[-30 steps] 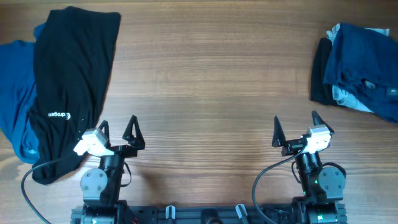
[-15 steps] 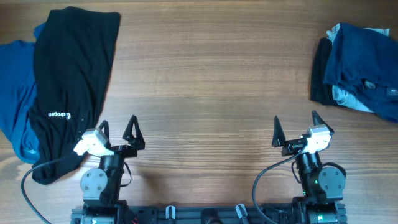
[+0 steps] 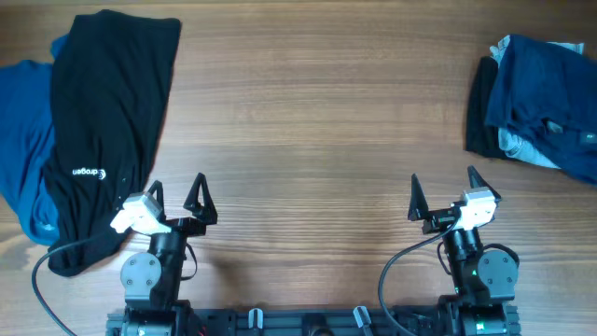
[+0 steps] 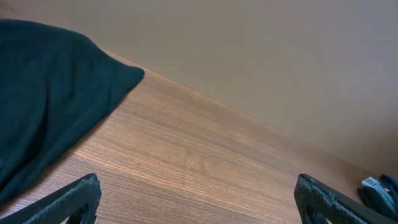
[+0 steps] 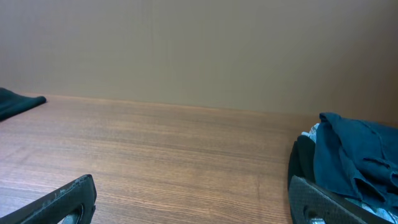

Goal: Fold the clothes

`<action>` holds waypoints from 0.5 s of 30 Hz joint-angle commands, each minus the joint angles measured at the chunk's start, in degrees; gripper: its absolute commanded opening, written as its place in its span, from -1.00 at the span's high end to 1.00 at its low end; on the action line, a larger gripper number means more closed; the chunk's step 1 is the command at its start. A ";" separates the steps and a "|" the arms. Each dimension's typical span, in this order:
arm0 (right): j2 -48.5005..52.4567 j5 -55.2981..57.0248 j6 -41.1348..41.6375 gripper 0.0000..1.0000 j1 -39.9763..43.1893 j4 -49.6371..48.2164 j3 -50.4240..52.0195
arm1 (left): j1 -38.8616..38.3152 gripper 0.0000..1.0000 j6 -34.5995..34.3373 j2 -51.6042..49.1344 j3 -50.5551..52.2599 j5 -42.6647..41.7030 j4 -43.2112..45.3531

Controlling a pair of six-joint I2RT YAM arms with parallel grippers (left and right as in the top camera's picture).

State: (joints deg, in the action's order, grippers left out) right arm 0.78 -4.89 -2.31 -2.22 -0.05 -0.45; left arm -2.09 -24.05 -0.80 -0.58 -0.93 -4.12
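Heaped clothes (image 3: 104,112) (two piles), wooden table (image 3: 317,121)

The long garment (image 3: 107,121) lies on the table (image 3: 317,121) just left of the left claw (image 3: 176,183) and stretches far ahead of it, its near end reaching back past the claw's left side. The T-shirt (image 3: 23,140) lies farther left, partly under that garment. The heap of clothes (image 3: 541,98) sits ahead and right of the right claw (image 3: 443,177), well apart from it.
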 commanded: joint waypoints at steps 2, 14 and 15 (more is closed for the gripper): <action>-0.35 0.59 -0.70 -1.00 -0.17 -0.13 0.15 | 0.55 -1.00 1.33 0.42 0.22 0.37 -0.20; -0.35 -0.72 -0.22 -0.99 -0.17 -0.33 0.15 | 0.55 -1.00 1.33 0.42 0.22 0.37 -0.20; -0.35 -0.74 0.04 -1.00 -0.17 -0.33 0.15 | 0.55 -1.00 1.36 0.42 0.22 0.39 -0.20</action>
State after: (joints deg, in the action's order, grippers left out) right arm 0.78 -4.91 -2.28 -2.22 -0.05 -0.45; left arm -2.09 -24.03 -0.80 -0.58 -0.89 -4.12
